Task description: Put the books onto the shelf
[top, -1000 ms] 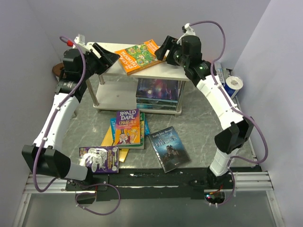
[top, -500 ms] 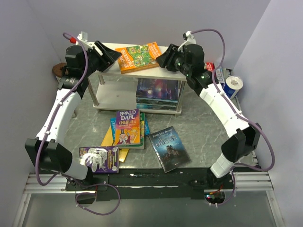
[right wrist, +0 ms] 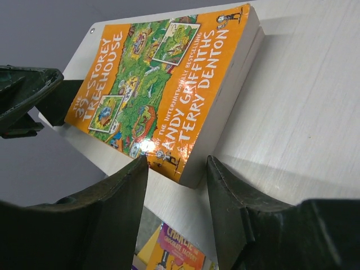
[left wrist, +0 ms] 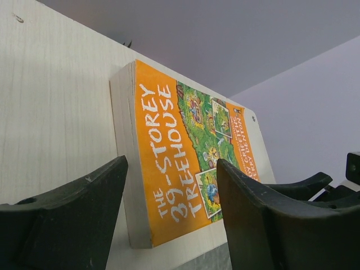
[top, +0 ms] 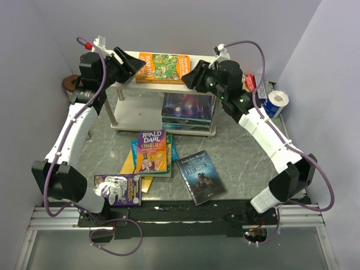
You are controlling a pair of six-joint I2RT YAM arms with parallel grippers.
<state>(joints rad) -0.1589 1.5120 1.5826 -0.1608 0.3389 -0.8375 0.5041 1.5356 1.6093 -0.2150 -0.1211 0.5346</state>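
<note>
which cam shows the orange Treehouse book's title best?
Left wrist: the orange book fills the frame, title large and readable. Right wrist shows the cover with authors' names big, title smaller. Top external shows it whole, flat on the shelf, text too small.

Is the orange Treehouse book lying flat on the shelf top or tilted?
Flat. The orange Treehouse book lies cover up on the shelf top board; both wrist views show its underside seated on the wood.

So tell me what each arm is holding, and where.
Nothing is held. The orange book lies flat on the shelf; left fingers and right fingers stand open at its ends.
</note>
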